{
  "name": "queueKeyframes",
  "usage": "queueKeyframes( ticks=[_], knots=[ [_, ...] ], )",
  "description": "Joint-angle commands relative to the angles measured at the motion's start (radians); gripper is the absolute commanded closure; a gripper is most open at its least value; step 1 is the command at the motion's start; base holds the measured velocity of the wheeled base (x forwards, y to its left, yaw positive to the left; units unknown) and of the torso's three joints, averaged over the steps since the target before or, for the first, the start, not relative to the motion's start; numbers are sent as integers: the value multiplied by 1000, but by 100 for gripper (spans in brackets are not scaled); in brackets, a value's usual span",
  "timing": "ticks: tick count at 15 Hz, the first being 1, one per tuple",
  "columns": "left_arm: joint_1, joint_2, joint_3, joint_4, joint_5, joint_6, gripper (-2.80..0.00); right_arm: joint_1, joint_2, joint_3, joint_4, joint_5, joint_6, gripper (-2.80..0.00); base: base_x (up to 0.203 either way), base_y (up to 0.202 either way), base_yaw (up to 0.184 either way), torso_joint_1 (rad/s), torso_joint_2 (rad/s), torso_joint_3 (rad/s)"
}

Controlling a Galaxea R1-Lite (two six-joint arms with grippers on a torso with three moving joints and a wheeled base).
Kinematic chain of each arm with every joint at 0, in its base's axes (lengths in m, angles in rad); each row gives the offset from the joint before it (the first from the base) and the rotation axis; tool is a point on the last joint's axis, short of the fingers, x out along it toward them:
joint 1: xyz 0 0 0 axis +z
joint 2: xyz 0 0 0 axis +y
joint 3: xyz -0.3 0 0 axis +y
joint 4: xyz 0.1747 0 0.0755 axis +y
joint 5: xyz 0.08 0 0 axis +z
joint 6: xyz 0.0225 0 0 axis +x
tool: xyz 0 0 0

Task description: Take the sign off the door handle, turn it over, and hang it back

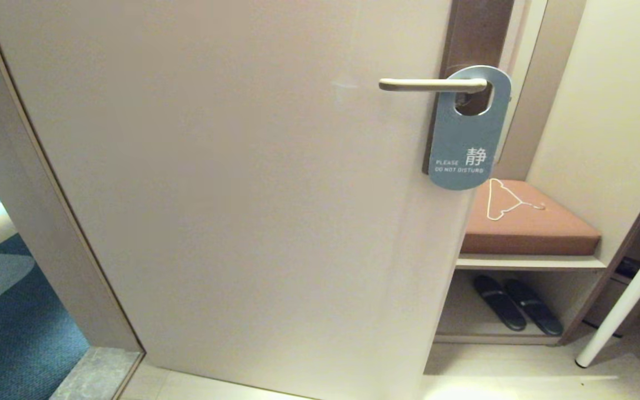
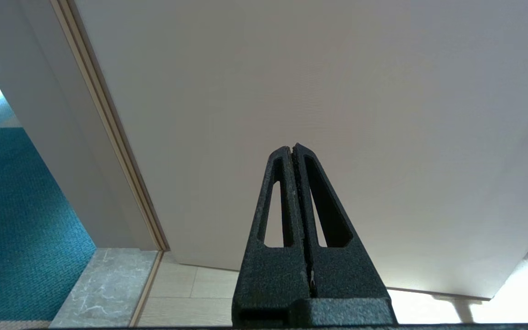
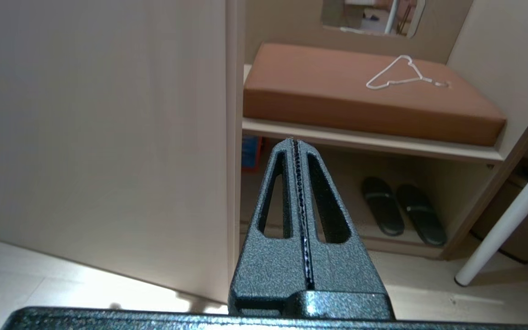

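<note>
A blue-grey "please do not disturb" sign (image 1: pixel 467 133) hangs by its hole on the silver lever door handle (image 1: pixel 431 84), near the right edge of the pale door (image 1: pixel 231 194). Its printed side faces me. Neither arm shows in the head view. My left gripper (image 2: pixel 291 147) is shut and empty, low before the bare door (image 2: pixel 314 82). My right gripper (image 3: pixel 294 141) is shut and empty, low by the door's free edge (image 3: pixel 234 137). The sign and handle do not show in either wrist view.
Right of the door is a bench with a brown cushion (image 1: pixel 525 222) and a white hanger (image 1: pixel 506 200); black slippers (image 1: pixel 517 305) lie beneath. A white table leg (image 1: pixel 625 294) slants at far right. The doorway and blue carpet (image 1: pixel 14 322) are at left.
</note>
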Motion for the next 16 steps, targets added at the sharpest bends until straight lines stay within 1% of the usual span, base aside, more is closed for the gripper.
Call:
queueKeyframes(
  ticks=[1, 16],
  knots=[
    [0, 1, 0, -1, 0, 0, 0, 0, -14, 0, -1, 1, -1, 0, 0, 0, 0, 0, 0, 0],
    [0, 1, 0, -1, 0, 0, 0, 0, -14, 0, -1, 1, -1, 0, 0, 0, 0, 0, 0, 0]
  ],
)
